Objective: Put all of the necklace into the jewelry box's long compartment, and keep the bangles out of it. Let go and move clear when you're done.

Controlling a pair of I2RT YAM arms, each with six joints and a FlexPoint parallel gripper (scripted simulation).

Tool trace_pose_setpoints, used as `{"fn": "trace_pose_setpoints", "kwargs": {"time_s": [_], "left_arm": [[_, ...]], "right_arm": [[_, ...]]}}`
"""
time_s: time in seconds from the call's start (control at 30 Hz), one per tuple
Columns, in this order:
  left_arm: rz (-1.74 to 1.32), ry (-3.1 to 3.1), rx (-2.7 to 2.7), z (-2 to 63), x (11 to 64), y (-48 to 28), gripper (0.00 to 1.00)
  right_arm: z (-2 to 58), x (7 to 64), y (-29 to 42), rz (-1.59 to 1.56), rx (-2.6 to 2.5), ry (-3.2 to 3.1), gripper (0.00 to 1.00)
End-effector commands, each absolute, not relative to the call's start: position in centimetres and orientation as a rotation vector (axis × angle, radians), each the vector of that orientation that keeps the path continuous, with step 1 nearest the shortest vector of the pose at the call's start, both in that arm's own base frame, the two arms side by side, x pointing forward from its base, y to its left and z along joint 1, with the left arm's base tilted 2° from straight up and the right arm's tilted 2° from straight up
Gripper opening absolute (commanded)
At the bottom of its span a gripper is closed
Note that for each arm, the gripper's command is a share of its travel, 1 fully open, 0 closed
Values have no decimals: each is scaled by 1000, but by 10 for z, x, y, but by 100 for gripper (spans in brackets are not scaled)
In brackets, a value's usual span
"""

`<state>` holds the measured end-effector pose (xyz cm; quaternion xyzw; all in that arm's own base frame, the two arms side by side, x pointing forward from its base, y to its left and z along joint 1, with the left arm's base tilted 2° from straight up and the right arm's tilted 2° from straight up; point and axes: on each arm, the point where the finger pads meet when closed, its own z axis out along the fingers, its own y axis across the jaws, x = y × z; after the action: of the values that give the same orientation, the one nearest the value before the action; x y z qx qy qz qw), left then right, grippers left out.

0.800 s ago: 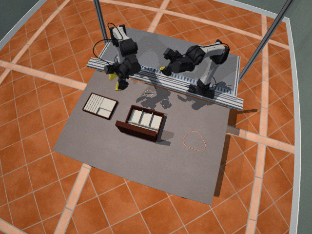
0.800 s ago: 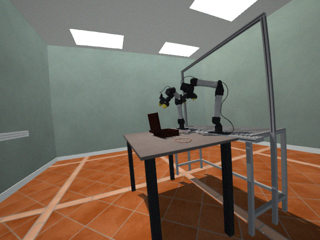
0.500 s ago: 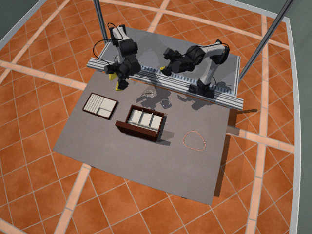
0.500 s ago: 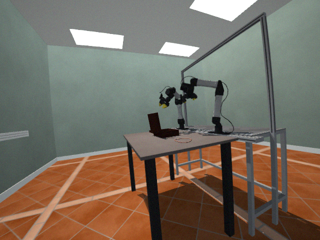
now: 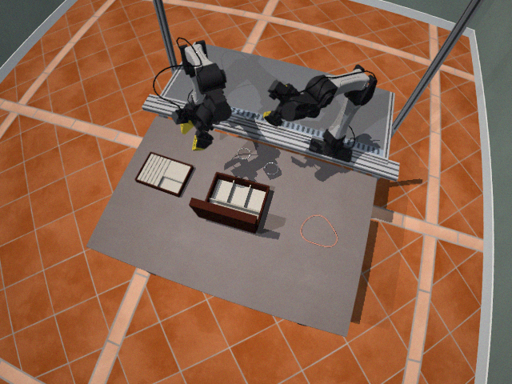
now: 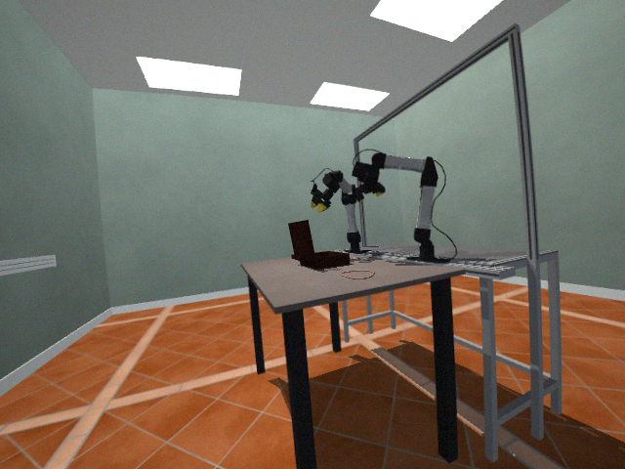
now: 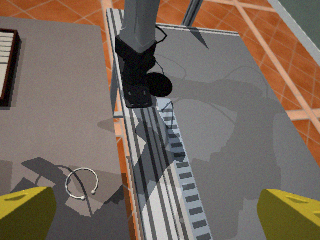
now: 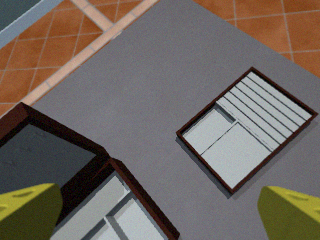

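Necklace [image 5: 318, 215] [image 6: 357, 278] lies looped on your bench [image 5: 231, 264] [image 6: 312, 284] [image 7: 55, 75] [image 8: 145, 65], outside the jewelry box [image 5: 225, 214] [image 6: 325, 260] [image 8: 145, 197]; its raised lid presumably allows loading. Left tool [image 5: 276, 100] [image 6: 369, 197] [image 7: 157, 215] and right tool [image 5: 192, 136] [image 6: 317, 205] [image 8: 160, 193]: wide, unloaded.

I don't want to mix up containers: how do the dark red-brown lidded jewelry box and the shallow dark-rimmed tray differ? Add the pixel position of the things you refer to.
The jewelry box [image 5: 223, 213] [image 6: 325, 260] [image 8: 145, 197] has a raised lid; the tray [image 5: 178, 170] [image 7: 5, 75] [image 8: 240, 155] has none. The box has three cells beside a long compartment, the tray narrow slots beside two cells. The box is deeper, the tray shallower. Both have dark red-brown rims and pale insides.
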<state>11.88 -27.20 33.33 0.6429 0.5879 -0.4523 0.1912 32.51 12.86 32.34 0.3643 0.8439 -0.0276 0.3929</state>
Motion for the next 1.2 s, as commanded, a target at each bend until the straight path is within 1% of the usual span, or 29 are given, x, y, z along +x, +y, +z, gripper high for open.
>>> {"fn": "trace_pose_setpoints", "kwargs": {"time_s": [0.0,0.2,0.33,0.53,0.8,0.87,1.17], "left_arm": [[-1199,1717,1744,330,128,-262,100],[-1030,1988,1521,300,156,-220,100],[-978,2059,1448,291,164,-208,100],[-751,2309,1120,256,199,-155,100],[-515,2509,750,220,232,-99,100],[-515,2509,750,220,232,-99,100],[-272,2645,370,182,265,-46,100]], "right_arm": [[311,332,148,-10,822,2257,100],[289,342,204,186,447,2488,100],[290,342,217,253,339,2513,100],[274,348,265,441,-64,2574,100],[274,346,311,664,-522,2473,100],[274,346,311,664,-522,2473,100],[286,337,357,896,-1038,2134,100]]}}
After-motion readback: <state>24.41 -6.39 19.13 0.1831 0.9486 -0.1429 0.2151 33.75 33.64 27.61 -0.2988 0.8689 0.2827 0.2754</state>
